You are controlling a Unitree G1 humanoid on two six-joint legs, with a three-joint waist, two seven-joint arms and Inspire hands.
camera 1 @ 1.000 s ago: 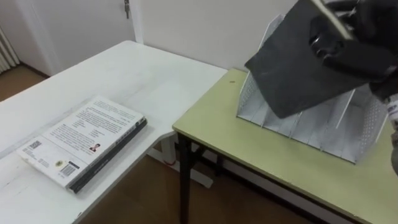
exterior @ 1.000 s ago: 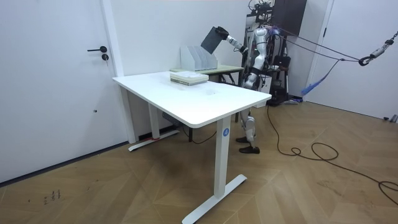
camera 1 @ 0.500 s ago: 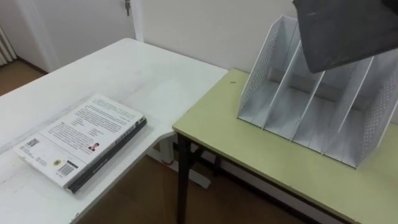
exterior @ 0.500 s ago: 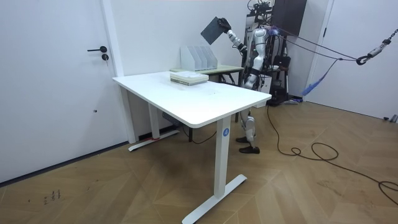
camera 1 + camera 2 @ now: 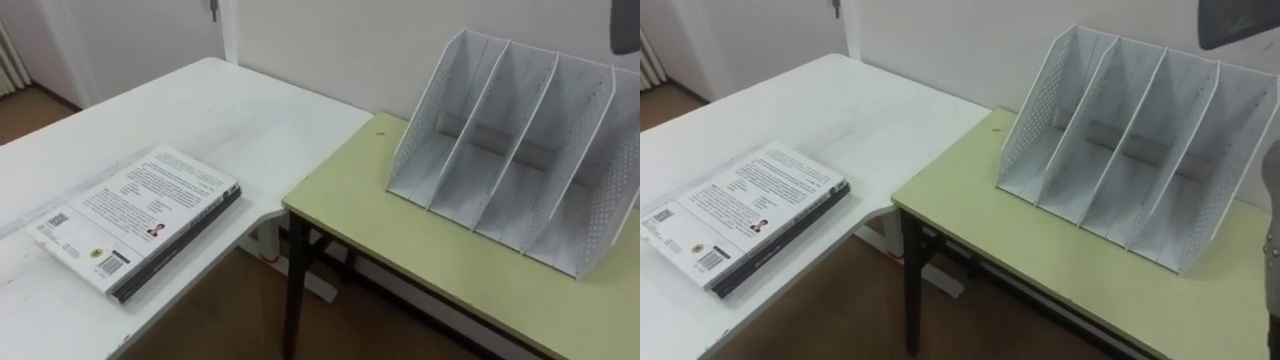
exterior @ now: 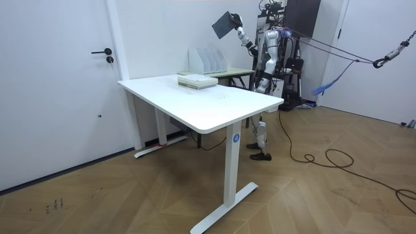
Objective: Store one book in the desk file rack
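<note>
A white mesh file rack (image 5: 510,150) with several empty slots stands on the olive desk (image 5: 400,250) against the wall. High above it is a dark book (image 6: 224,23), held up by my raised right hand (image 6: 238,31). In the eye views, a corner of this book (image 5: 627,30) shows at the top right, above the rack's right end. My left hand (image 6: 259,82) hangs low beside my body in the room view. I stand at the olive desk, facing the rack.
A pale book on a dark one (image 5: 135,220) lies on the white table (image 5: 210,110) to my left. That table meets the olive desk at a corner, with a gap of wooden floor (image 5: 230,320) below. The wall runs right behind the rack.
My right hand has lifted the dark book from in front of the rack to well above it. The rack's slots now show fully.
</note>
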